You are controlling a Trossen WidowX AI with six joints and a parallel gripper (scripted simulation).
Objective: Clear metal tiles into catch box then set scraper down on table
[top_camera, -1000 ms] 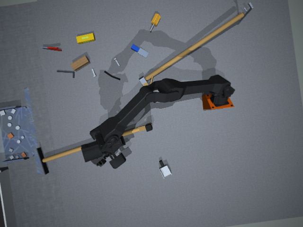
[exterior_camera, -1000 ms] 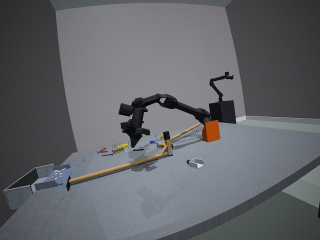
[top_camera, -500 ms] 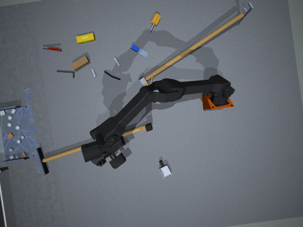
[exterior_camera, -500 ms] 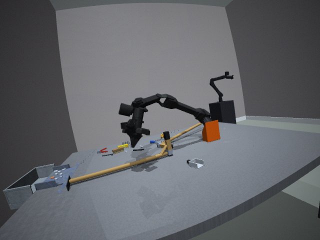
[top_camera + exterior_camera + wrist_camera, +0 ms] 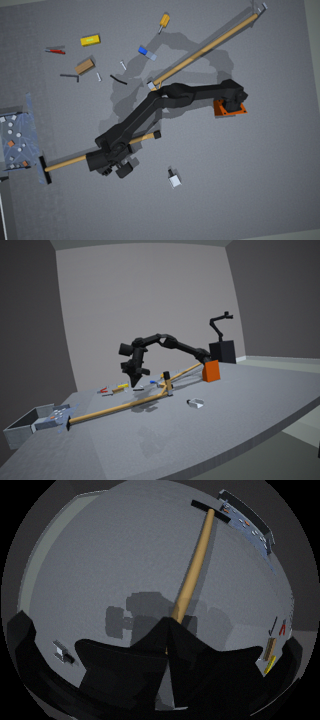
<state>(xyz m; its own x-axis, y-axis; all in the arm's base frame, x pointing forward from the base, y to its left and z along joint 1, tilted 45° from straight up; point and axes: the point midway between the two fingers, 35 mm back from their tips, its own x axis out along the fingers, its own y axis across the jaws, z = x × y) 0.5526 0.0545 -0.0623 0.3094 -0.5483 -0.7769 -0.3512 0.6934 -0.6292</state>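
Note:
The long scraper (image 5: 65, 163) (image 5: 103, 412) (image 5: 192, 575) has a wooden handle and lies on the table. Its black blade (image 5: 48, 178) (image 5: 68, 423) is at the near edge of the steel plate (image 5: 28, 129) (image 5: 68, 413). Its near end has an upright wooden grip with a black top (image 5: 157, 134) (image 5: 166, 375). Several white and orange tiles (image 5: 18, 134) (image 5: 10, 143) are spread over the plate. The catch box (image 5: 21, 438) is beyond the plate, partly out of view in the top view. My gripper (image 5: 133, 386) (image 5: 166, 621) is shut and empty, pointing down above the scraper's handle.
A second long wooden tool (image 5: 204, 50) (image 5: 186, 372) lies behind the arm. A small metal scoop (image 5: 174, 180) (image 5: 196, 403) lies in front. A yellow block (image 5: 90, 40), wooden block (image 5: 84, 66), red pliers (image 5: 55, 51) and yellow screwdriver (image 5: 164, 20) lie at the back.

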